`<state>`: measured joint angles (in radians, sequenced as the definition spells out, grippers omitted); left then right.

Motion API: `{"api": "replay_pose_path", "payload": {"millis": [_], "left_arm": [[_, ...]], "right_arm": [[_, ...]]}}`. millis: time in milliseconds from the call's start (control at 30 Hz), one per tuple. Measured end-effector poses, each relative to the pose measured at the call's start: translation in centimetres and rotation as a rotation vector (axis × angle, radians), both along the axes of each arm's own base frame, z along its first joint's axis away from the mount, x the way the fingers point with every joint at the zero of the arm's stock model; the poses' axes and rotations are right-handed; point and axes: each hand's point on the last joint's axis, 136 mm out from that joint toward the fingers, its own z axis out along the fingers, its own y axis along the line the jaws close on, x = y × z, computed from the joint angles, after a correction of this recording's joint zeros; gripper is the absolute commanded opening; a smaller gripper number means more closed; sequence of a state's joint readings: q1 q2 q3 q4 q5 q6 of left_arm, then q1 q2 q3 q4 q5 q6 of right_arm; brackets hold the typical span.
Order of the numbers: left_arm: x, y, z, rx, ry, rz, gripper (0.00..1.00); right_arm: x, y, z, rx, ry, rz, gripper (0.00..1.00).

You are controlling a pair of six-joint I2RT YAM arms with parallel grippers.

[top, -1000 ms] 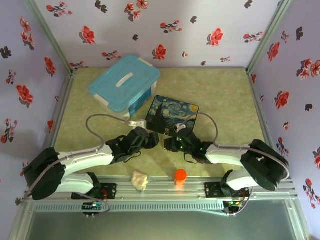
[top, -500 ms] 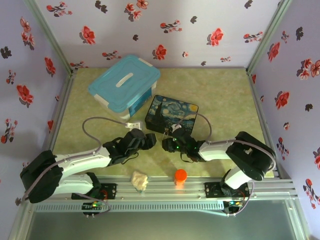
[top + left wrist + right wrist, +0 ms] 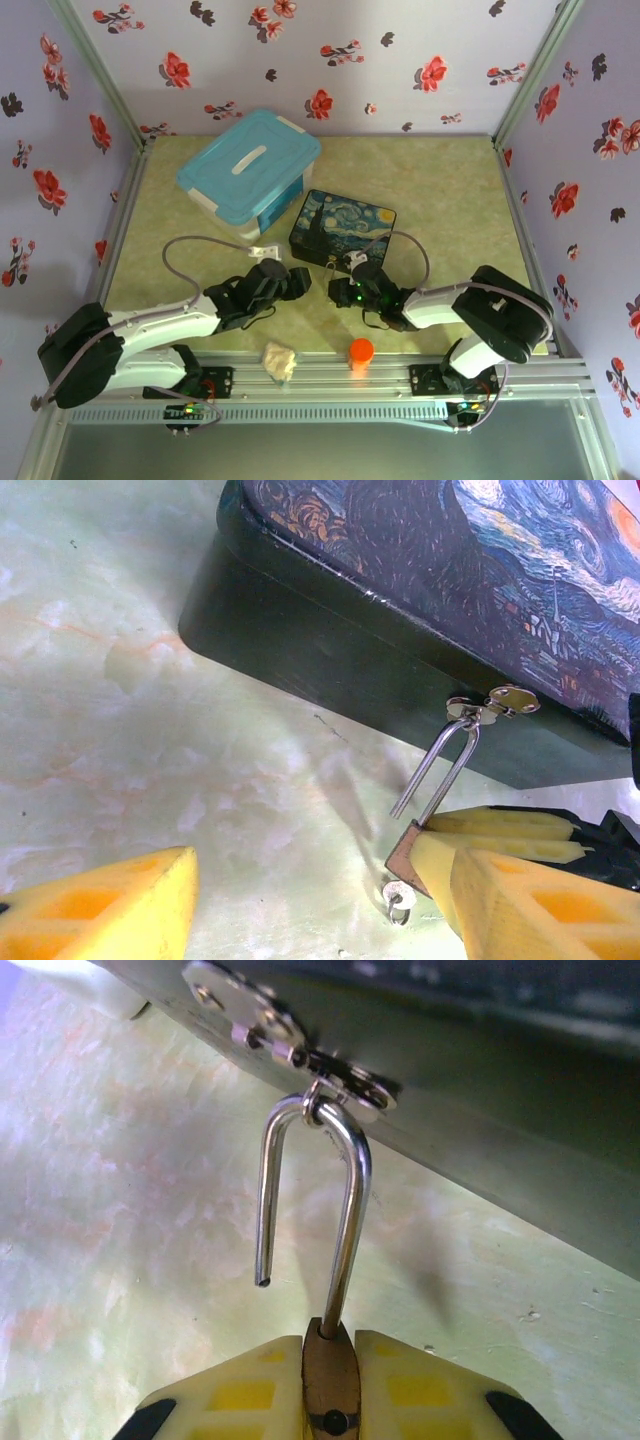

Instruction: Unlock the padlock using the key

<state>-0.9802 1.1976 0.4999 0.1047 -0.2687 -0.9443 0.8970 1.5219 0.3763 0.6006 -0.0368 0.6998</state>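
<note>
The small brass padlock (image 3: 330,1380) is pinched between the yellow pads of my right gripper (image 3: 330,1345), which is shut on its body. Its silver shackle (image 3: 345,1220) stands open, one leg free. The other leg hangs in the hasp ring (image 3: 315,1110) of the Starry Night box (image 3: 343,228). In the left wrist view the padlock (image 3: 405,855) shows one corner, and the tiny key (image 3: 398,892), a round head with a ring, sits right at that corner. I cannot tell whether it is in the keyhole. My left gripper (image 3: 322,880) is open beside them, holding nothing.
A box with a blue lid (image 3: 248,165) stands at the back left, close to the painted box. At the near edge sit an orange round cap (image 3: 361,351) and a crumpled cream lump (image 3: 280,360). Both arms meet in front of the painted box.
The right arm's elbow has swung in toward the middle, its gripper staying at the hasp. The left gripper has drawn back slightly to the left.
</note>
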Motion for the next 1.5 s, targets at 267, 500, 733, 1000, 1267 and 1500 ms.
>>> {"api": "replay_pose_path", "payload": {"millis": [267, 500, 733, 1000, 1267, 1500], "left_arm": [[0.6, 0.0, 0.7, 0.026, -0.025, 0.001, 0.67], [3.6, -2.4, 4.0, 0.082, -0.13, -0.015, 0.72], [8.7, -4.3, 1.8, 0.211, -0.155, -0.02, 0.75], [12.5, -8.0, 0.4, 0.244, -0.164, -0.069, 0.65], [12.7, -8.7, 0.2, 0.262, -0.17, -0.059, 0.59], [12.6, -9.6, 0.1, 0.255, -0.195, -0.046, 0.59]], "right_arm": [[-0.8, -1.9, 0.2, 0.052, 0.008, -0.052, 0.05], [-0.6, -5.6, 0.6, 0.071, 0.04, -0.154, 0.03], [-0.5, -8.2, 1.0, 0.057, 0.048, -0.225, 0.03], [0.1, -9.5, 0.4, 0.072, 0.065, -0.295, 0.01], [1.8, -9.7, -0.4, 0.169, 0.097, -0.438, 0.0], [3.6, -10.7, -0.2, 0.249, 0.082, -0.597, 0.0]]}}
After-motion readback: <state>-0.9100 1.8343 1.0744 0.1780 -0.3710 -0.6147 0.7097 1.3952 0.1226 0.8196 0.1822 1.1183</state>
